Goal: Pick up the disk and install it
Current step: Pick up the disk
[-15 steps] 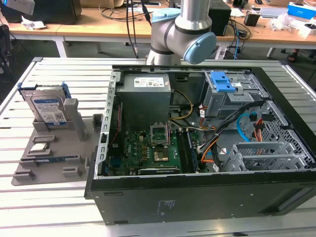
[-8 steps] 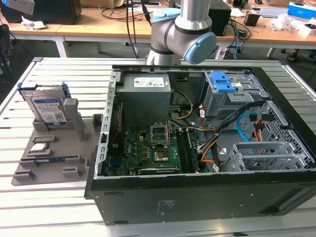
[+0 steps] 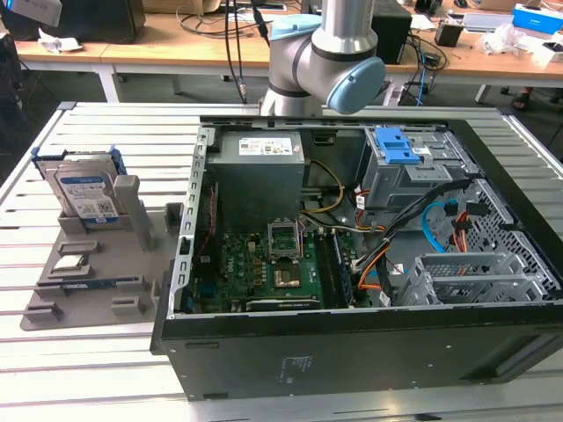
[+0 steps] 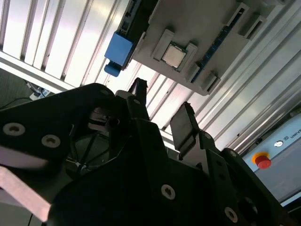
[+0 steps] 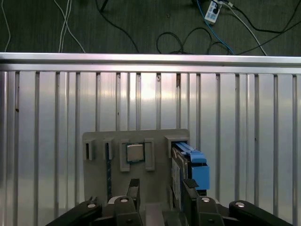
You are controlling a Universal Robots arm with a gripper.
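The disk [image 3: 84, 189] stands upright in a grey holder [image 3: 88, 281] on the slatted table at the exterior view's left, its white-and-blue label facing out and a blue carrier frame around it. In the first wrist view the disk [image 5: 193, 169] is seen edge-on in the holder [image 5: 157, 139], just beyond one dark fingertip [image 5: 189, 186]. My gripper [image 5: 162, 190] hangs well above the holder, open, with nothing between its fingers. The second wrist view shows the gripper [image 4: 162, 110] open too, with the disk's blue carrier [image 4: 117, 49] beyond it.
An open computer case [image 3: 352, 220] lies to the exterior view's right of the holder, with a drive bay and blue latch [image 3: 400, 145] at its far corner. A small silver processor chip [image 5: 135, 152] sits on the holder. The arm [image 3: 325, 61] rises behind the case.
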